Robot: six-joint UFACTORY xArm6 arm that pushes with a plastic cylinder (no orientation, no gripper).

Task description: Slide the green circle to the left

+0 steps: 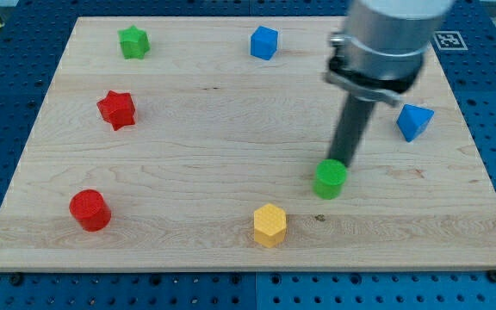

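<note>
green circle (329,178) sits low-centre, my tip (343,161) touching its upper right; no jaws on me, just rod. bare board to its left, yellow hexagon (269,225) below-left nr bottom edge.

Green star (133,41), red star (116,109), red cylinder (89,210) – yellow hexagon (269,225) – two blue blocks (264,42) (413,121).

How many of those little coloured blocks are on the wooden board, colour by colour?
Green: 2, the green star and the green circle
Red: 2, the red star and the red circle
Blue: 2, the blue cube and the blue triangle
Yellow: 1, the yellow hexagon
Total: 7
</note>
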